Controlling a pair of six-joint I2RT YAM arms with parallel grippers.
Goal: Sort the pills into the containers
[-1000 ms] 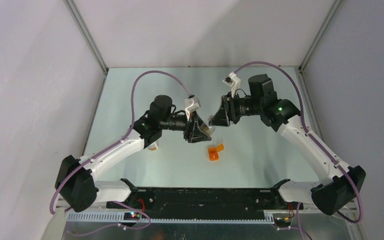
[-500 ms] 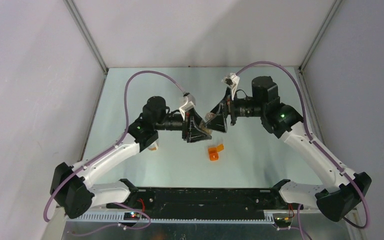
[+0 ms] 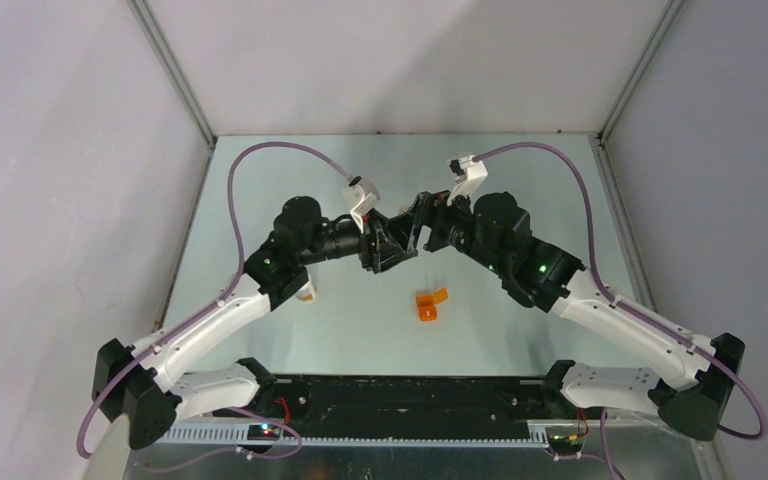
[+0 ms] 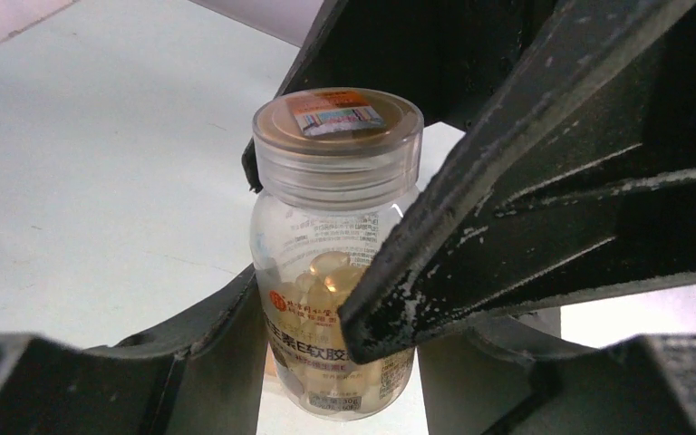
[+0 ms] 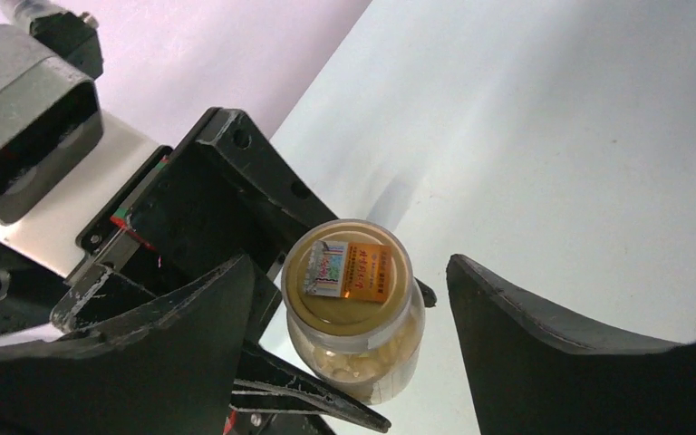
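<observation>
A clear pill bottle (image 4: pixel 331 227) with yellow softgels and a screw lid stands upright between my left gripper's (image 4: pixel 340 381) fingers, held above the table. In the right wrist view I look down on its lid (image 5: pixel 352 270), which bears an orange and white sticker. My right gripper (image 5: pixel 352 265) is open, one finger on each side of the lid, with a wide gap on the right. In the top view both grippers meet at mid-table, left (image 3: pixel 392 245) and right (image 3: pixel 418 215), and hide the bottle.
A small orange container (image 3: pixel 428 303) lies open on the table in front of the grippers. Another small orange-and-white object (image 3: pixel 305 292) sits partly under the left arm. Grey walls enclose the pale table (image 3: pixel 520 190) on three sides.
My right arm has swung left and risen, bringing its open fingers around the bottle's lid. My left gripper has moved a little back with the bottle.
</observation>
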